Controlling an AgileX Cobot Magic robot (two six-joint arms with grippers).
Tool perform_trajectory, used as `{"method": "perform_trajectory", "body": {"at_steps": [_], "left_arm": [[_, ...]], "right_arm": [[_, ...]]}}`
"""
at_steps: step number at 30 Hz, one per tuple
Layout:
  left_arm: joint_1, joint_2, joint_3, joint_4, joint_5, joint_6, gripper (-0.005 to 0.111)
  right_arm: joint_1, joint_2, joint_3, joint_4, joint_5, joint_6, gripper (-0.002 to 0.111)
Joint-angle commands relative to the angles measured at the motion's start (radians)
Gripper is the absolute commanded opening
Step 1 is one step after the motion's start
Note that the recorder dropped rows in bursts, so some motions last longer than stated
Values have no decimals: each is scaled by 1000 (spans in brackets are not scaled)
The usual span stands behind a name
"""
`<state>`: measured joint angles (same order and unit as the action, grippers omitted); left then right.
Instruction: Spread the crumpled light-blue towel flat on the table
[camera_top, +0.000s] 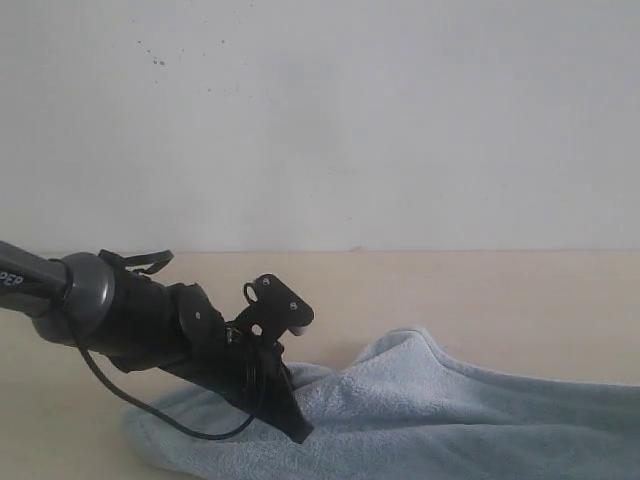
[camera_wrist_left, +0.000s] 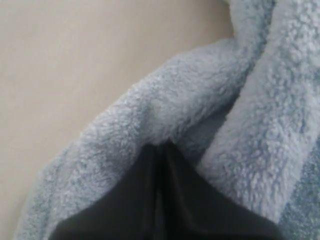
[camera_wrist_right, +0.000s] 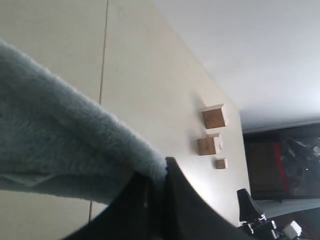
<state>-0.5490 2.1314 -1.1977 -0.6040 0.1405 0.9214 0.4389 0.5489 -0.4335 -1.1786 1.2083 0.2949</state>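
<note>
The left jaws are pinching, nearly closed, a fold of the fluffy pale light-blue terry towel (camera_top: 450, 400) bunched around their tips; the right jaws are clamping its edge between them, lifted above the pale beige wooden desk (camera_top: 500, 290), probably for pulling it flat.

I've got my R gripper (camera_wrist_right: 158, 171) clamped on the towel (camera_wrist_right: 60, 135) edge, fingers closed. Table (camera_wrist_right: 145, 85) behind w/ a thin seam (camera_wrist_right: 104, 60); 3 wood blocks (camera_wrist_right: 214, 116) further off.
</note>
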Motion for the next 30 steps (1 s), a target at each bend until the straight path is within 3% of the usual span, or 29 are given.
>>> {"method": "perform_trajectory", "body": {"at_steps": [1,8,14,18,21,30], "left_arm": [[2,4,61,-9,20,1,4],[-6,-13,87,-62,15,1,4],[-83,-118,76,-62,-5,24,4],[-121,-147,39,-62,-110,63,4],[-112,-136,-33,-62,-162,62,4],[-74,6,-204,-62,-96,62,4]], "right_arm": [[1,-56,2,-14,13,-58,1],[1,-70,2,30,13,-76,1],[1,-70,2,69,13,-61,1],[1,-70,2,78,13,-59,1],[1,-70,2,110,12,-59,1],[1,-70,2,172,3,-61,1]]}}
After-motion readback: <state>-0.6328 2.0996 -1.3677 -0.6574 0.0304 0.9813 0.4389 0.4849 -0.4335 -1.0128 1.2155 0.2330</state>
